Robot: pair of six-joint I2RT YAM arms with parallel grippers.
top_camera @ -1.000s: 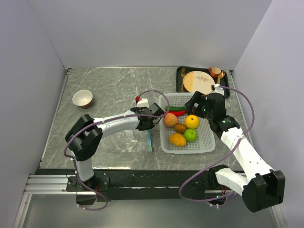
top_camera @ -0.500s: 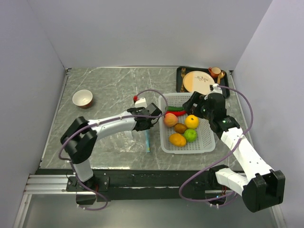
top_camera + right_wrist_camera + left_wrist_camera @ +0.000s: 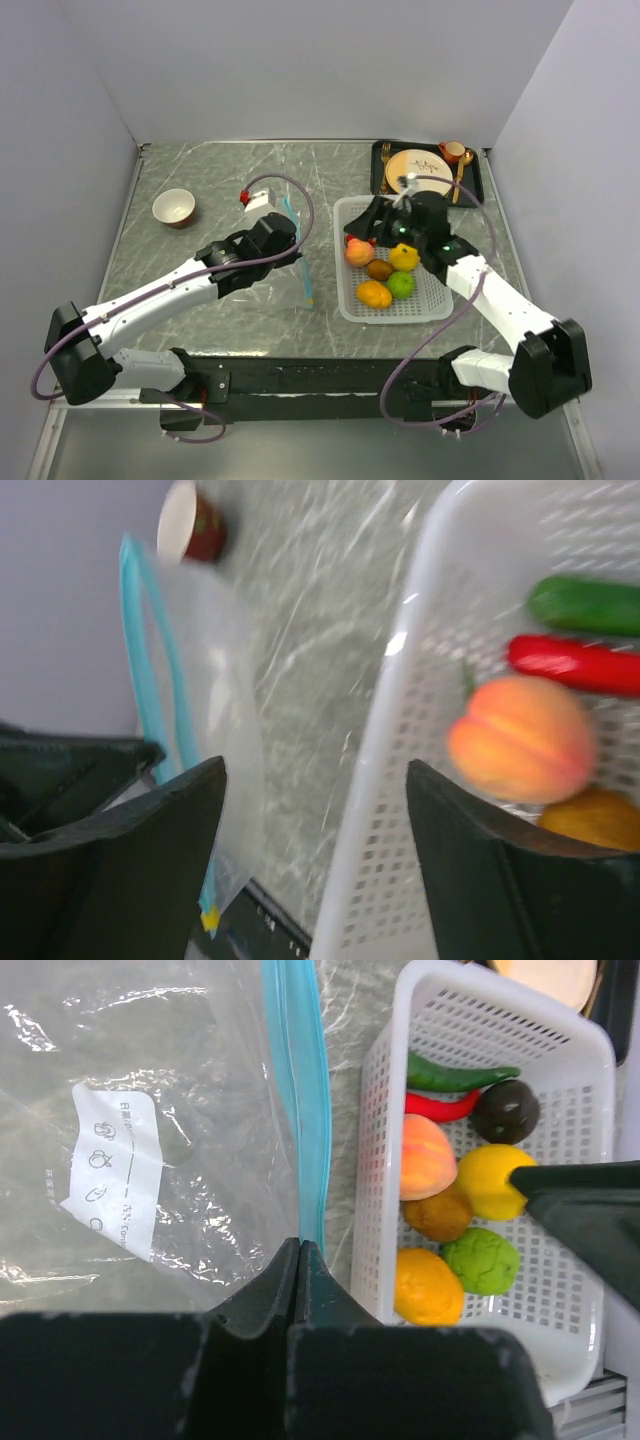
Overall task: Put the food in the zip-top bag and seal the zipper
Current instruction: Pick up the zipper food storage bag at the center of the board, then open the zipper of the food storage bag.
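My left gripper (image 3: 292,244) (image 3: 300,1245) is shut on the light blue zipper (image 3: 304,280) (image 3: 306,1090) of the clear zip-top bag (image 3: 262,275) (image 3: 150,1110), left of the white mesh basket (image 3: 440,305) (image 3: 385,1140). The food lies in the basket: peach (image 3: 359,252) (image 3: 427,1157), yellow round (image 3: 403,257), brown round (image 3: 379,269), lime-green round (image 3: 401,285), orange round (image 3: 374,294), red pepper (image 3: 440,1108), green pepper (image 3: 455,1072). My right gripper (image 3: 366,222) (image 3: 315,780) is open and empty above the basket's far left rim (image 3: 400,710), with the peach (image 3: 520,740) just beyond it.
A small bowl (image 3: 174,208) stands at the far left. A black tray (image 3: 478,190) with a tan plate (image 3: 418,172), a cup and cutlery sits behind the basket. A dark round (image 3: 505,1110) lies by the peppers.
My left arm rose, lifting the bag's zipper. My right gripper moved left to the basket's far left corner.
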